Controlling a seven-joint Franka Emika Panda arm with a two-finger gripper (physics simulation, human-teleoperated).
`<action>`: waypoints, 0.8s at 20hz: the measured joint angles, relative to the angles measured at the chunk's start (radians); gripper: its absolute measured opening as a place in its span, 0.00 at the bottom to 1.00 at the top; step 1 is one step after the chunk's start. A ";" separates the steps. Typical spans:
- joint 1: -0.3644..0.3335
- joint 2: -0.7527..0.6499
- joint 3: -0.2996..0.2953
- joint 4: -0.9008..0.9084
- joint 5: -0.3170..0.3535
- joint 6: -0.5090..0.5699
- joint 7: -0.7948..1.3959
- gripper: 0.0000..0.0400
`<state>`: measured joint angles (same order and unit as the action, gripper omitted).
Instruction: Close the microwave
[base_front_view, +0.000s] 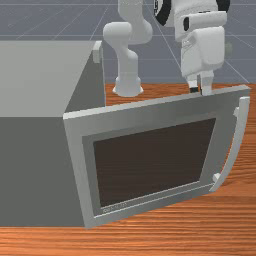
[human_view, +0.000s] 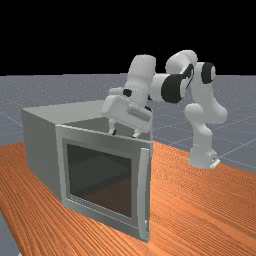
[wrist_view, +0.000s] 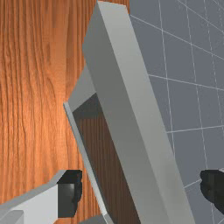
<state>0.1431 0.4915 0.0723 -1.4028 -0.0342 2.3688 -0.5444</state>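
Observation:
The gripper (base_front_view: 200, 91) is at the top edge of the microwave door (base_front_view: 150, 162) in the front view, nearer the handle (base_front_view: 239, 142) than the hinge side. In the far view the gripper (human_view: 124, 133) points down over that edge, fingers spread. In the wrist view the gripper (wrist_view: 142, 190) stands open, with the door's edge (wrist_view: 135, 96) running between its fingers and a gap showing beside each. The door stands swung out from the grey microwave body (base_front_view: 35, 80), hinged at the front view's left.
The microwave body (human_view: 40, 145) stands on the wooden table (human_view: 200, 205) at the far view's left. The arm's base (human_view: 202, 157) is at the far view's right. Table wood (wrist_view: 35, 87) lies below the door in the wrist view, with grey floor beyond.

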 joint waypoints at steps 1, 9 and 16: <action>-0.018 0.022 0.029 0.046 0.058 -0.065 -0.021 1.00; 0.022 0.114 0.017 0.167 0.021 -0.186 0.022 1.00; 0.006 -0.138 0.024 -0.267 0.037 0.020 0.036 1.00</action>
<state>0.1487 0.3539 0.0962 -1.6696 0.0030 2.3888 -0.5088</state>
